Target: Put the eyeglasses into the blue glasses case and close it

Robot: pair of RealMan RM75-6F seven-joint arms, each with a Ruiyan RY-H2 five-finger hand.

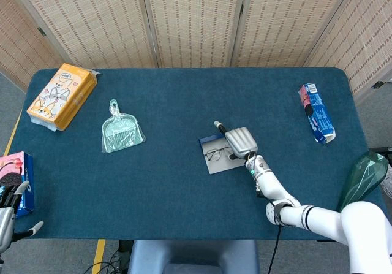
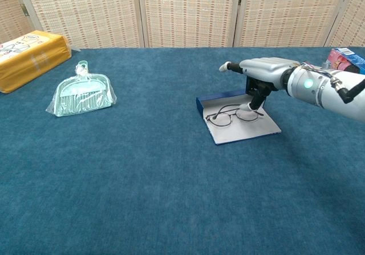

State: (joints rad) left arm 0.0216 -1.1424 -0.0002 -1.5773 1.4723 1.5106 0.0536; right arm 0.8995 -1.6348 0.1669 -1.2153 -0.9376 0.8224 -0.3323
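Observation:
The blue glasses case (image 1: 219, 165) (image 2: 246, 130) lies open and flat right of the table's centre, pale lining up. The thin dark-framed eyeglasses (image 1: 215, 154) (image 2: 228, 116) rest on that lining, lenses side by side. My right hand (image 1: 240, 141) (image 2: 263, 72) hovers over the case's far right part. One finger points out to the left, and another reaches down to the right lens. It grips nothing. My left hand (image 1: 7, 217) shows only in the head view, at the bottom left off the table's edge, fingers spread and empty.
An orange tissue box (image 1: 61, 95) (image 2: 28, 58) lies far left. A bagged green dustpan (image 1: 121, 133) (image 2: 82, 95) is nearby. A blue snack pack (image 1: 316, 113) (image 2: 345, 60) sits at the right, and a cookie box (image 1: 17, 179) at the left edge.

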